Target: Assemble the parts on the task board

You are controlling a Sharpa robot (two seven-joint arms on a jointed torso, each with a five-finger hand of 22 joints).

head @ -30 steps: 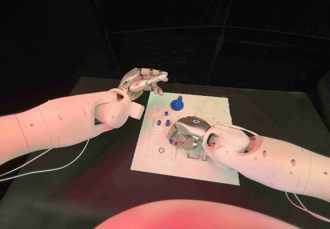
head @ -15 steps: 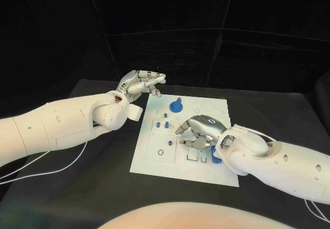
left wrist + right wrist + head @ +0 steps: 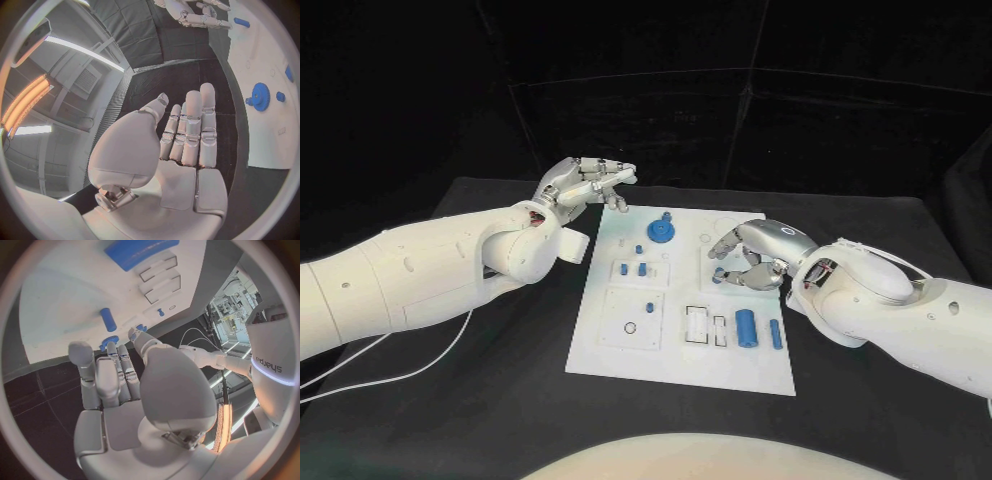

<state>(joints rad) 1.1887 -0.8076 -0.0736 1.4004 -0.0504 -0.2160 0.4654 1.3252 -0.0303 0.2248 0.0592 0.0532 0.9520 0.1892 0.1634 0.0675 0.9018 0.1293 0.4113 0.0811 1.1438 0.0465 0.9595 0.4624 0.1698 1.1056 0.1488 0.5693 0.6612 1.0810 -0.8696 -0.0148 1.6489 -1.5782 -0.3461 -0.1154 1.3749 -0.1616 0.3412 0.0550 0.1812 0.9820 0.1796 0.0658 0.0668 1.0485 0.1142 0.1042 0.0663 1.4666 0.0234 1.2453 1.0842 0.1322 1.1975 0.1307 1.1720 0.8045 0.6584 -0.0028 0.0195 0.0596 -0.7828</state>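
- White rectangular task board [image 3: 678,360] lies flat in the middle of the black surface [image 3: 473,400].
- Small blue plastic parts on it: a blue toothed gear [image 3: 661,232] near the far edge, short blue pegs [image 3: 633,269] just beneath it, and a thick blue cylinder [image 3: 747,325] with a thinner blue pin [image 3: 776,334] lying side by side near the right edge.
- Left hand [image 3: 584,183] hangs off the board's far left corner, fingers straight and close together in its wrist view, holding nothing.
- Right hand [image 3: 754,256] sits over the board's right half, beyond the cylinder; fingers curled downward. Whether it pinches a part, I cannot tell.
- Judged stage: several parts lie loose, so assembly is far from done.
- Risk: the curled right fingers hover low over the plate; a sideways sweep could nudge the cylinder and pin, which look free to roll off the edge.
- Risk: the board seems unclamped, so a hard press could shift it.
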